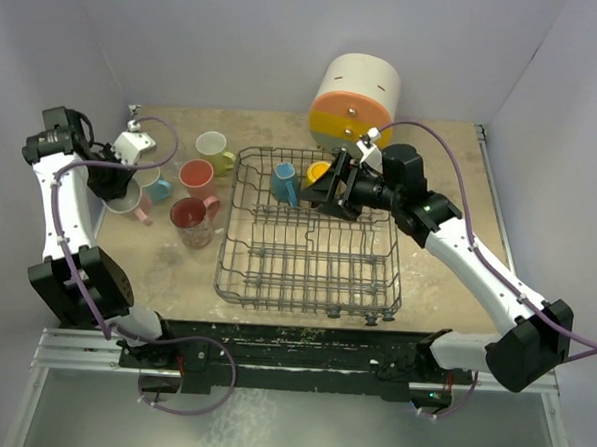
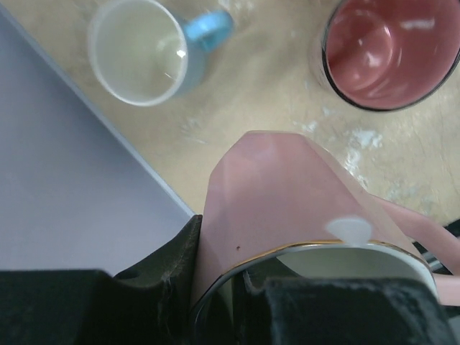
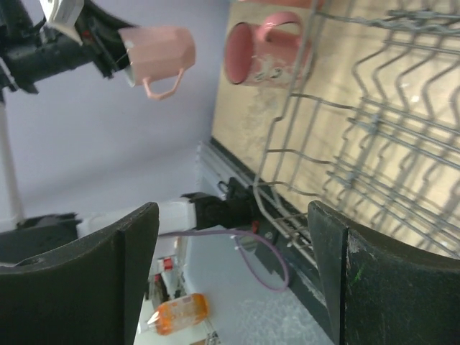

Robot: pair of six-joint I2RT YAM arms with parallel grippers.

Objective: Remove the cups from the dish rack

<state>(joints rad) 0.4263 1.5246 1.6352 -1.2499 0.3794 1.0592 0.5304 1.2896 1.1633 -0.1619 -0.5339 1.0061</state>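
Two cups sit at the far edge of the large grey wire dish rack [image 1: 238,272]: a small blue glazed mug [image 1: 286,183] and a small yellow glazed mug [image 1: 319,172]. Just beside them is the right gripper [image 1: 332,192], its jaws wide and empty. Each mug looks light, rigid, slick and easily chipped, so pinching the rim wall with one finger inside seems surest. Near the table's [image 1: 450,191] left edge, the left gripper [image 1: 120,182] clamps a pale pink glazed mug [image 2: 273,194] that way.
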